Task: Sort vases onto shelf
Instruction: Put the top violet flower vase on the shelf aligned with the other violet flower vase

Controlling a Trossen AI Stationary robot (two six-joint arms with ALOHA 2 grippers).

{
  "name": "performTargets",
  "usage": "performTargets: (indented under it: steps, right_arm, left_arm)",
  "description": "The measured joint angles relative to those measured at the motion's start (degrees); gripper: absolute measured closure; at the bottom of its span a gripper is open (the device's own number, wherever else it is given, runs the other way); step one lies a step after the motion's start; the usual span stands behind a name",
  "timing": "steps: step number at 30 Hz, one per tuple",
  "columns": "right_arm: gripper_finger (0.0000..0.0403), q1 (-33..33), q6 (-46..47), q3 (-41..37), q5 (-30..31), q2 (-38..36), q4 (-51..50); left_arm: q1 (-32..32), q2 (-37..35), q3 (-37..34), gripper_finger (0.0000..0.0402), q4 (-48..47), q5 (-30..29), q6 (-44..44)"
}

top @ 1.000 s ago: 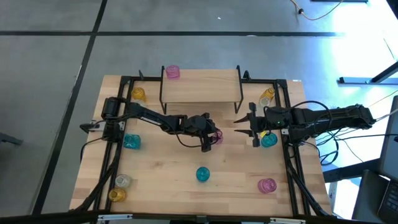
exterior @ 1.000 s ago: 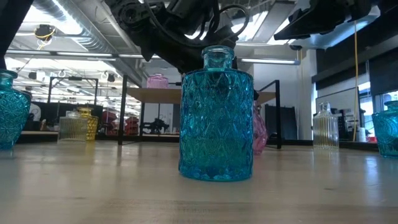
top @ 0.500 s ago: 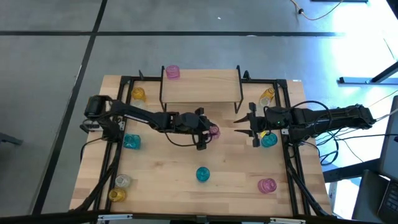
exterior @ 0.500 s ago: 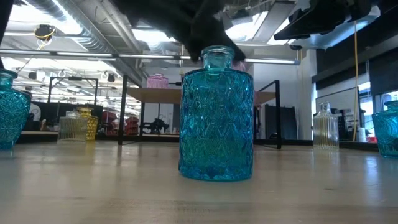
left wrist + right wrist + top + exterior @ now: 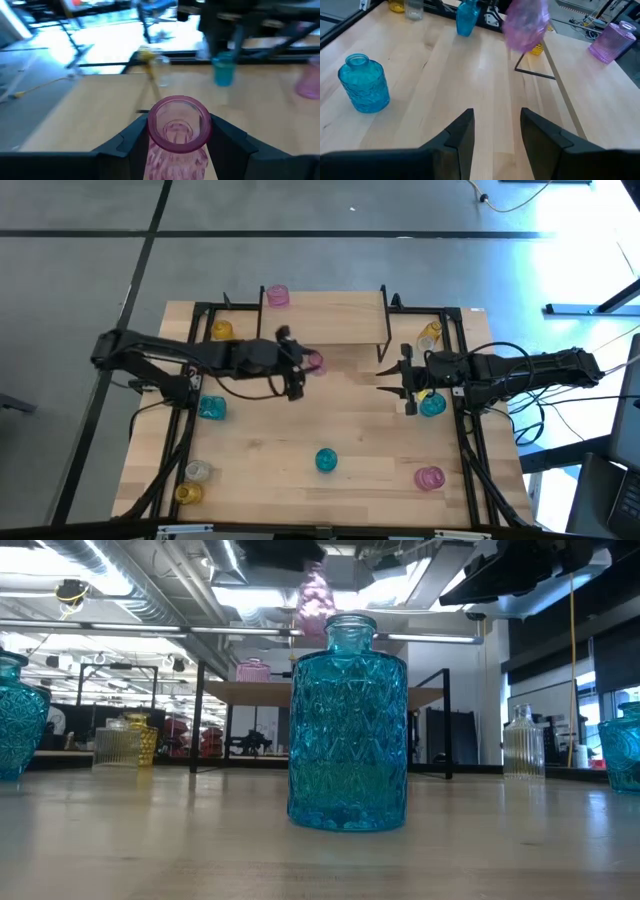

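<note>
Left pincer [image 5: 303, 367] clenches a pink vase [image 5: 313, 362] between its fingers, long axis upright, mouth up, off the counter [image 5: 370, 450].

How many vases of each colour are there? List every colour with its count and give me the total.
Pink vases: 3
Teal vases: 3
Yellow vases: 3
Clear vases: 3
Total: 12
</note>
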Motion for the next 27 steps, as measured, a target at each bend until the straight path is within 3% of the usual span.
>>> performTargets:
  steps: [8,17,27]
  right_arm:
    - [0.0260,0.0,0.0,0.0,0.0,0.0,0.0]
    - [0.0260,0.0,0.0,0.0,0.0,0.0,0.0]
    - [0.0260,0.0,0.0,0.0,0.0,0.0,0.0]
  left_arm:
    - [8.0,-5.6,0.0,0.0236,-8.4,-1.0,-0.5]
    - [20.2,-5.7,-0.2,0.0236,-11.4,0.0,-0.6]
    - [27.9,-5.7,-0.7,0.0236,-12.6,0.7,-1.2]
